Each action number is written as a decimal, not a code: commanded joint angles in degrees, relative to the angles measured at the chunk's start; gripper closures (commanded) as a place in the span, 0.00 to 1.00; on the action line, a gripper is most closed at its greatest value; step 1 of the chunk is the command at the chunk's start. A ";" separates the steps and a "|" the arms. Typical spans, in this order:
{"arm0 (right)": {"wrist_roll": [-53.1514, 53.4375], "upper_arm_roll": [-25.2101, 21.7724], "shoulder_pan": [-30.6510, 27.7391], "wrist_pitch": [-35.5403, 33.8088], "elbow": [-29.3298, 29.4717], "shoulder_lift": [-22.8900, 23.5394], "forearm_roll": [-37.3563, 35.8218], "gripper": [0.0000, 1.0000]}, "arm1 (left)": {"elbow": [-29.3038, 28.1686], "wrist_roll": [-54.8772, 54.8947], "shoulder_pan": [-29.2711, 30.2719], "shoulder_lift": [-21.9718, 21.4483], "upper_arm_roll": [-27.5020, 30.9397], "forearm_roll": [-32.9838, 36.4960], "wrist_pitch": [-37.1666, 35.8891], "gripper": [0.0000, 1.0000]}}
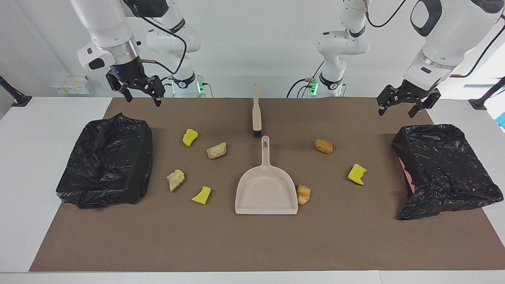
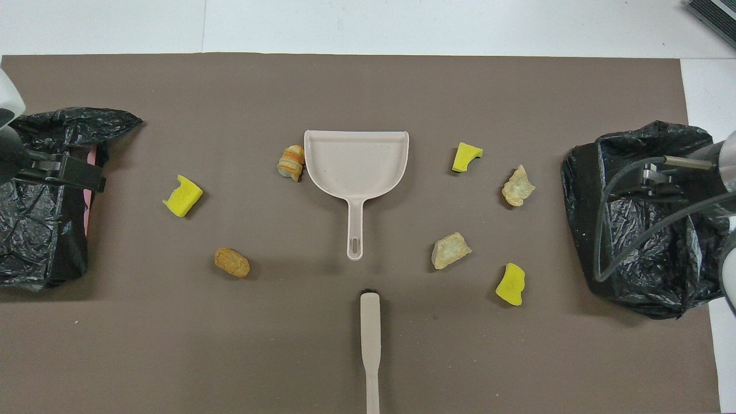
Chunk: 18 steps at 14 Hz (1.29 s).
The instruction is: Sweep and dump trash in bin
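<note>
Trash (image 1: 216, 150) scattered on mat, left pincer (image 1: 403, 106) and right pincer (image 1: 141, 94) seemingly open, empty.

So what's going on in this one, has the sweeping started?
Not yet. Both arms are up with nothing held: the left gripper is open over the mat's edge by one bag-lined bin, the right gripper open by the other bin. The brush and dustpan lie untouched mid-table, and seven scraps of trash are scattered on the brown mat.
</note>
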 commanded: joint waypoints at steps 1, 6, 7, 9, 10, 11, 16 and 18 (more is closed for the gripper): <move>-1.48 0.35 -0.59 -0.15 -1.26 -1.28 1.26 0.00 | -1.31 1.15 -0.59 -1.06 -0.41 0.65 0.35 0.00; -1.74 0.52 -0.50 0.56 -1.35 -1.19 1.52 0.00 | -3.60 0.44 -4.27 -2.11 -0.67 0.13 0.97 0.00; -1.66 0.53 -0.32 0.56 -1.35 -1.19 1.52 0.00 | -5.09 0.18 -5.59 -2.98 -0.67 0.13 1.23 0.00; -1.92 0.53 -0.58 0.56 -1.35 -1.19 1.52 0.00 | -8.33 -3.75 -8.75 -4.74 -0.67 0.13 2.72 0.00; -2.88 0.53 -0.67 0.65 -1.26 -1.10 1.52 0.00 | -10.44 -6.30 -10.33 -6.05 -0.76 0.04 4.12 0.00; -3.84 0.53 -0.67 0.65 -1.17 -1.01 1.52 0.00 | -12.46 -8.06 -12.17 -7.11 -0.76 0.04 5.61 0.00; -3.42 0.96 0.12 0.56 -0.38 -0.05 1.08 0.00 | -18.97 -16.86 -22.28 -9.22 -0.76 0.04 8.34 0.00; -3.06 1.40 0.90 0.65 2.50 3.01 0.99 0.00 | -22.48 -20.46 -26.41 -10.63 -0.76 0.04 10.54 0.00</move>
